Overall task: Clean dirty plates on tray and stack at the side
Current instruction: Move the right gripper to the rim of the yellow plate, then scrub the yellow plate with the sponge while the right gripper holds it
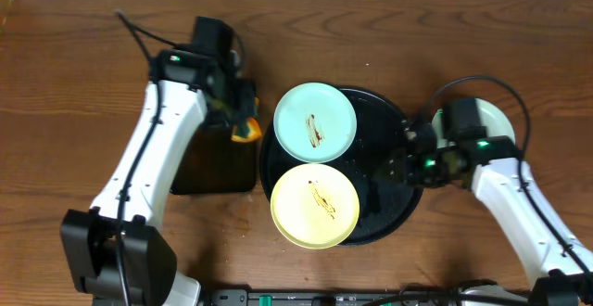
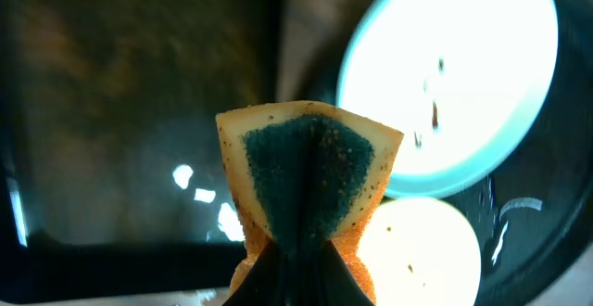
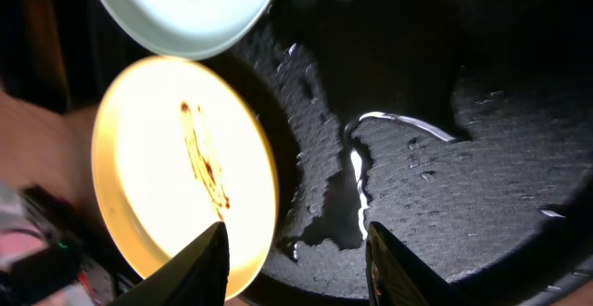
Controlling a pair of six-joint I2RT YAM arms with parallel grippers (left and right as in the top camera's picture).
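The round black tray (image 1: 389,162) holds a mint-blue plate (image 1: 315,122) and a pale yellow plate (image 1: 314,204), both with brown smears. A third mint plate (image 1: 501,117) lies on the table to the right, partly hidden by my right arm. My left gripper (image 1: 243,121) is shut on a yellow sponge with a green scouring face (image 2: 310,181), just left of the mint plate (image 2: 473,93). My right gripper (image 3: 296,250) is open and empty, low over the wet tray floor (image 3: 445,158) beside the yellow plate (image 3: 157,176).
A smaller rectangular black tray (image 1: 215,162) lies left of the round tray, under my left arm. Water puddles (image 3: 357,172) glisten on the round tray. Brown wood tabletop (image 1: 74,111) surrounds everything. Cables run at the front edge.
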